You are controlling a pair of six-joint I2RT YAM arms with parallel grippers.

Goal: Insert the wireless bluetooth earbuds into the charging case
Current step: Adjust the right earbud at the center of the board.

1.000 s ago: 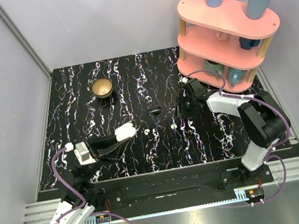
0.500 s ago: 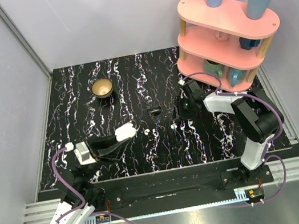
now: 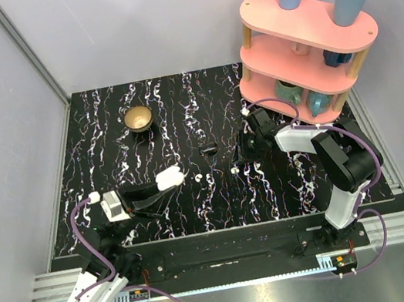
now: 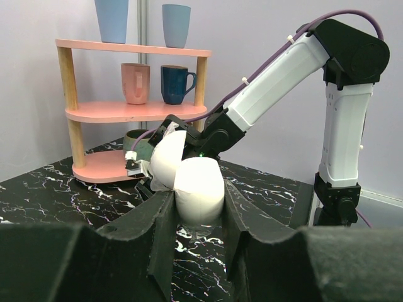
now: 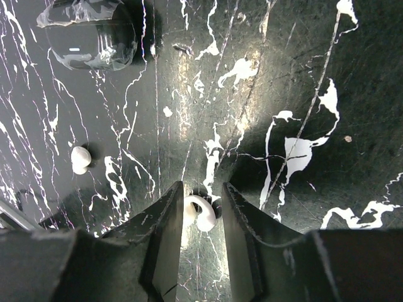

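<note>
My left gripper (image 3: 162, 184) is shut on the white charging case (image 3: 169, 178), held low over the table with its lid open; in the left wrist view the case (image 4: 199, 182) sits between both fingers. One white earbud (image 3: 199, 176) lies on the table just right of the case. The other earbud (image 3: 235, 168) lies under my right gripper (image 3: 238, 160). In the right wrist view this earbud (image 5: 203, 212) lies between the narrowly open fingers (image 5: 165, 214), against the left one with a gap on the right. The first earbud (image 5: 80, 159) shows to the left.
A small black block (image 3: 207, 149) lies behind the earbuds and shows glossy in the right wrist view (image 5: 88, 34). A brass bowl (image 3: 138, 118) stands at the back left. A pink shelf (image 3: 306, 31) with mugs and blue cups stands at the back right.
My right gripper has moved a little left and down over the right-hand earbud. The left gripper with the case has not moved.
</note>
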